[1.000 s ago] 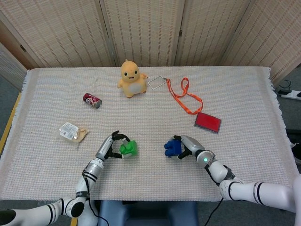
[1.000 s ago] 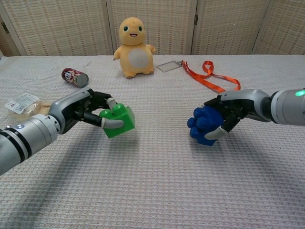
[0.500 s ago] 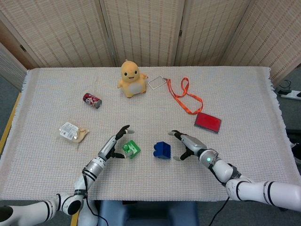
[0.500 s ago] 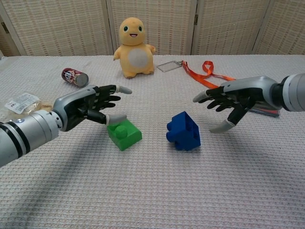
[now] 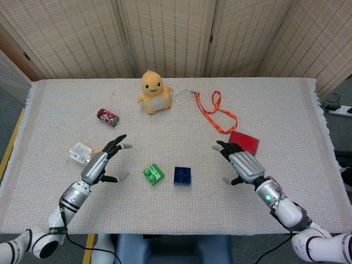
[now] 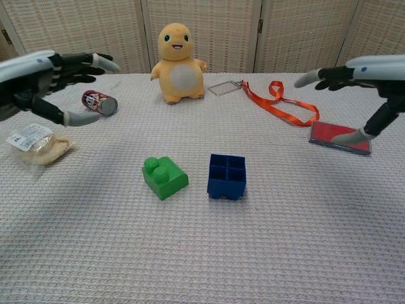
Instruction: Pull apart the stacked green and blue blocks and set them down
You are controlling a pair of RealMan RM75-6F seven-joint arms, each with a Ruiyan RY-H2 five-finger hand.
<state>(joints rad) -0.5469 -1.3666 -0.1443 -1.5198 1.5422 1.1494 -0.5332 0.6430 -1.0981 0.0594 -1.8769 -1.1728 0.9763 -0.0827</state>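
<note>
The green block point(image 5: 153, 175) point(image 6: 164, 177) lies on the cloth with its studs up, near the table's front middle. Just to its right, a small gap away, the blue block point(image 5: 182, 176) point(image 6: 226, 176) rests with its hollow underside up. My left hand point(image 5: 102, 162) point(image 6: 47, 79) hovers well left of the green block, fingers spread, holding nothing. My right hand point(image 5: 242, 164) point(image 6: 364, 79) is raised to the right of the blue block, also spread and empty.
A yellow plush toy point(image 5: 153, 91) stands at the back middle. A small can point(image 5: 108, 117) and a wrapped snack point(image 5: 84, 153) lie on the left. An orange lanyard point(image 5: 217, 113) and a red card holder point(image 5: 243, 142) lie on the right.
Both hands released the blocks and drew back outward and upward. The blue block tipped over so its hollow side faces up. The green block stays put.
</note>
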